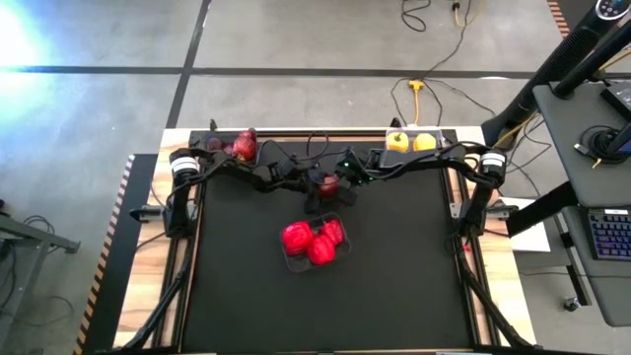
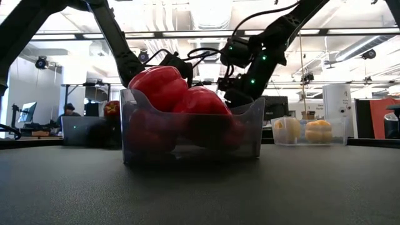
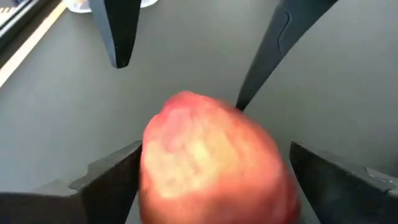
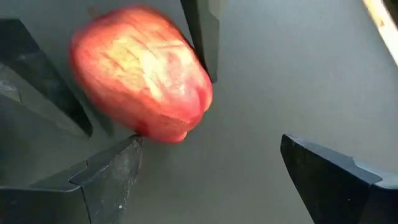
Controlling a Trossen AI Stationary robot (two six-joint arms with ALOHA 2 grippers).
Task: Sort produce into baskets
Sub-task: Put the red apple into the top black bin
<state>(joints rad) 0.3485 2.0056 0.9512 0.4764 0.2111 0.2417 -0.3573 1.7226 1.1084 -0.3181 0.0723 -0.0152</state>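
Both pincers meet over the far middle of the mat around one apple (image 1: 327,181). Left gripper (image 3: 211,186) straddles it, fingers wide on either side; whether they actually pinch it I cannot tell. Right gripper (image 4: 205,180) stands spread and released, the fruit against one finger, which looks like a handover toward the left. Red peppers (image 1: 314,241) fill the middle basket (image 2: 250,134); yellow peppers (image 1: 410,142) sit far right, dark fruit (image 1: 241,146) far left.

Bright overhead light, glare top-left on floor (image 1: 20,39); wrist views' apple (image 3: 211,165) blurred, prob. motion.
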